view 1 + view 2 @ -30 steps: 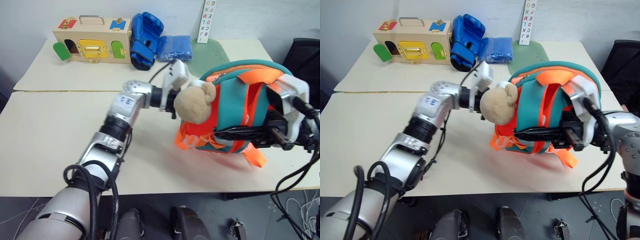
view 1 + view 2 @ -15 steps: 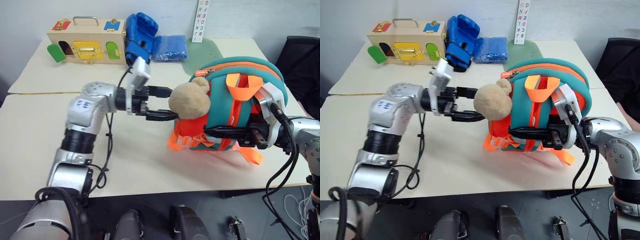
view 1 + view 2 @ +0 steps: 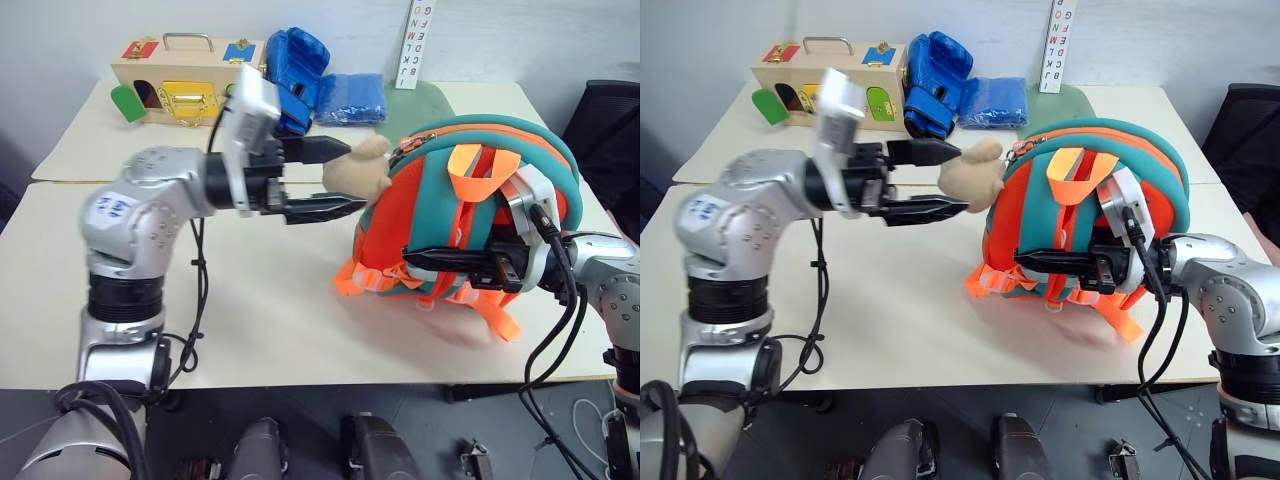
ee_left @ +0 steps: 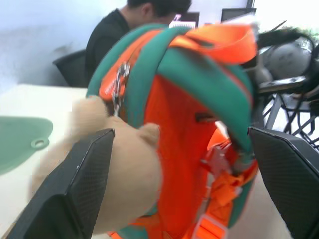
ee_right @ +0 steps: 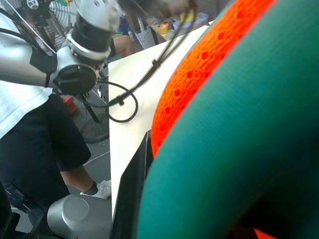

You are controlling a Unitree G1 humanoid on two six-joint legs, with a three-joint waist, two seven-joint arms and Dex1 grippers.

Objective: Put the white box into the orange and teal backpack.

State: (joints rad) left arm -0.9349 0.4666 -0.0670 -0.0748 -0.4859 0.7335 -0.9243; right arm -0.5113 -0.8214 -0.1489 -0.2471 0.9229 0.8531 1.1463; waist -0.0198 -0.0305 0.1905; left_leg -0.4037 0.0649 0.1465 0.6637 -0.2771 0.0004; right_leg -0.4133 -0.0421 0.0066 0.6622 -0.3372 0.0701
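Item one, far left of my head view: a pale wooden latch box (image 3: 185, 88) with coloured doors and a metal handle, standing at the back of the cream table (image 3: 250, 330).

Item two: a pair of blue padded boxing gloves (image 3: 300, 62), just beside the latch box, with a folded blue cloth (image 3: 352, 97) next to them.

Item three: my left gripper (image 3: 335, 178), level and pointing toward the backpack, its two black fingers (image 4: 75, 184) spread wide with nothing held between them. Its tips reach the tan plush bear (image 3: 356, 167) and are not closed on it.

Item four: a green rubbery mat (image 3: 420, 100) and a white lettered strip (image 3: 415, 45) against the wall at the back.

Item five: the orange and teal fabric backpack (image 3: 455, 225), standing upright on the table right of centre, bear hanging at its far-left side, orange webbing loops on top.

Item six: my right gripper (image 3: 425, 258), shut narrow against the backpack's front straps; I cannot tell exactly which strap it pinches.

Item seven: the white box. I cannot tell where it lies.

Item eight, left wrist view: a seated person in dark clothing (image 4: 117, 25) behind the backpack.
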